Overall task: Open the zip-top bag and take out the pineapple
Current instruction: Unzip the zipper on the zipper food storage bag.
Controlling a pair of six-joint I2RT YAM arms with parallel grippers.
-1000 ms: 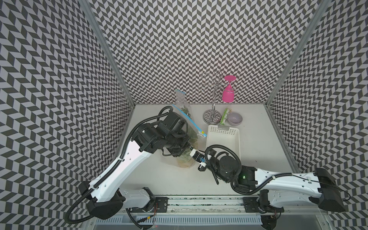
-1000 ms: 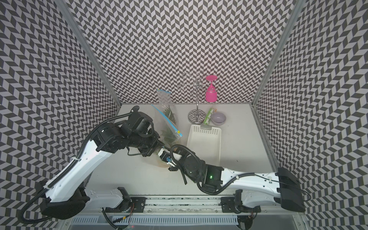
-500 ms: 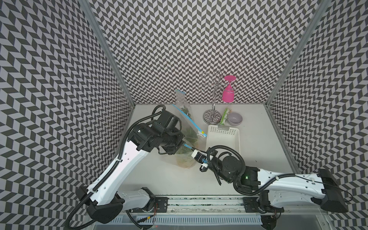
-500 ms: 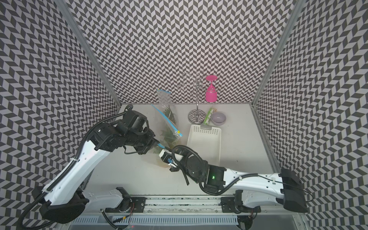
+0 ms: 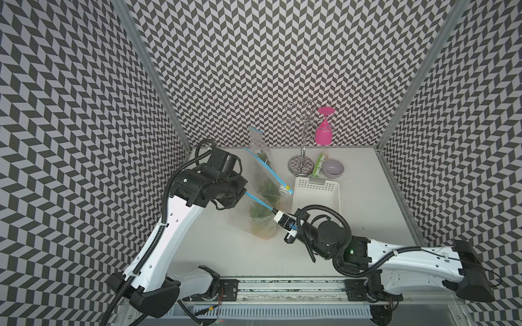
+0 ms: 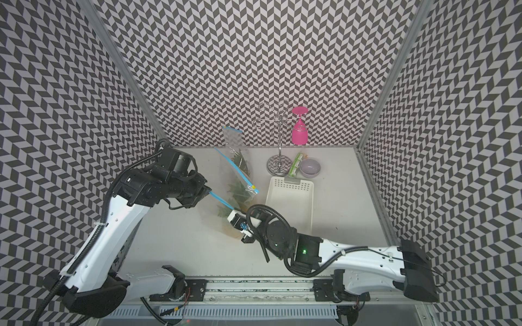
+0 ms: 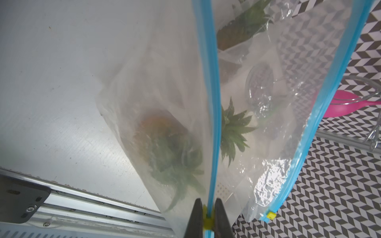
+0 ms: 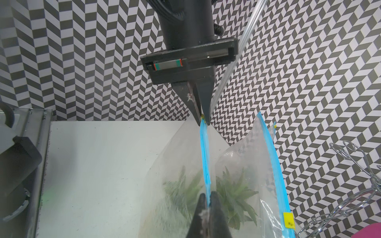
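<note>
My left end effector (image 7: 208, 206) is clamped on the yellow-tipped end of a blue zipper strip (image 5: 258, 201). My right end effector (image 8: 208, 197) is pinched on the same strip's opposite end. The strip runs taut between them above the bench (image 5: 220, 248).

The zip-top bag (image 5: 254, 225) hangs below the strip. The pineapple (image 5: 261, 218) sits low inside it, leaves upward, blurred by frosted plastic. A second blue strip (image 5: 271, 175) sags loose behind. I take it for another bag's zipper, so it doesn't show that this bag's mouth is open.

The risks, as I judge them:
- Both end effectors are busy, so reaching in means letting one end go, and the mouth may then collapse over the leaves.
- Pulling the strip tighter could slip it from my thin jaws or tear the seam.
- The fruit's weight could swing the bag toward the white basket (image 5: 319, 194).
</note>
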